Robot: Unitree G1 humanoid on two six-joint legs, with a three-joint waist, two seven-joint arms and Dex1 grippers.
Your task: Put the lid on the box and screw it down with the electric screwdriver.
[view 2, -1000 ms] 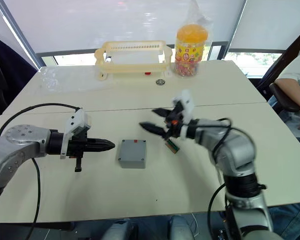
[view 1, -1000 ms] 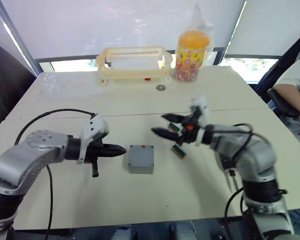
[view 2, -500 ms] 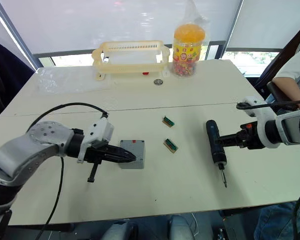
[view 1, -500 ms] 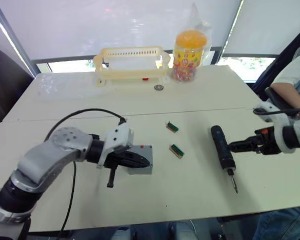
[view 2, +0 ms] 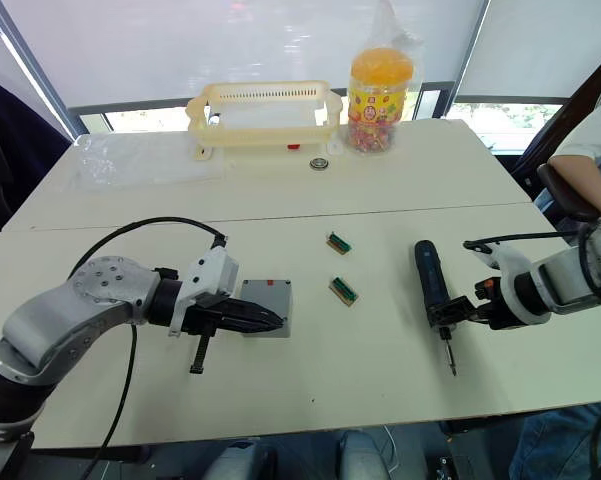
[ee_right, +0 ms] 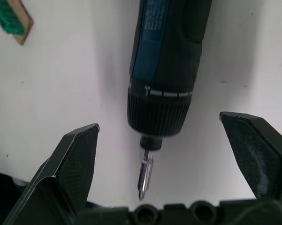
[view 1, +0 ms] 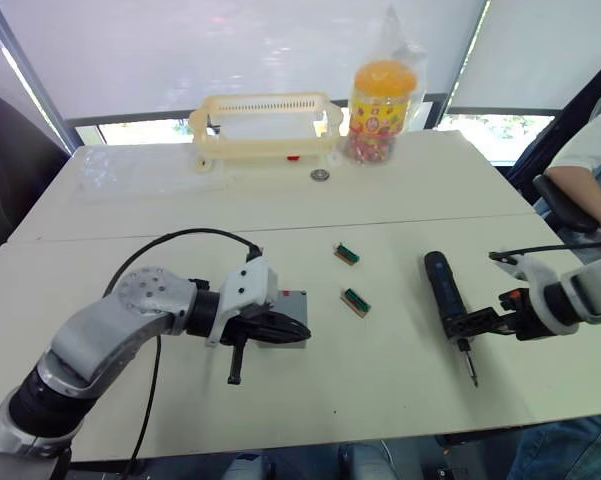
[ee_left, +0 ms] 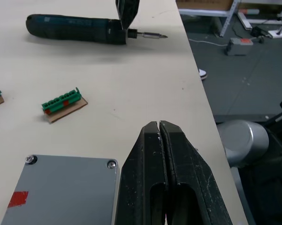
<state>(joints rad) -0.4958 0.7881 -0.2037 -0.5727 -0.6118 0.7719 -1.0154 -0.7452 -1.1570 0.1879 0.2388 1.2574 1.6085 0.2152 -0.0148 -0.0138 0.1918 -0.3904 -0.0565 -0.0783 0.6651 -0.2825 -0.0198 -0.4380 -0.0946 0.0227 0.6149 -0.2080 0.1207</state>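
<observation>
Jaws pressed together, empty, mark the left gripper [view 2: 272, 322], whose black fingertips lie over the grey lid [view 2: 264, 306], seated on the box and showing corner screws and a small red mark, near the middle of the cream tabletop [view 2: 280, 215]. That left arm bends at the elbow and reaches inward, low and roughly level, a black cable looping over it. On the robot's right, the right gripper [view 1: 467, 325] has its jaws spread wide, one finger on each side of the bit end of the electric screwdriver [view 1: 445, 294], not closed on it; the forearm comes in low from the right edge. That dark tool lies flat on the tabletop, its metal bit pointing toward the robot. Two small green connector pieces [view 1: 355, 301] lie between lid and screwdriver. At the far side stand a cream basket [view 1: 265, 125] and an orange-lidded jar [view 1: 381, 98], with a person's arm [view 1: 590, 165] at the right edge.
</observation>
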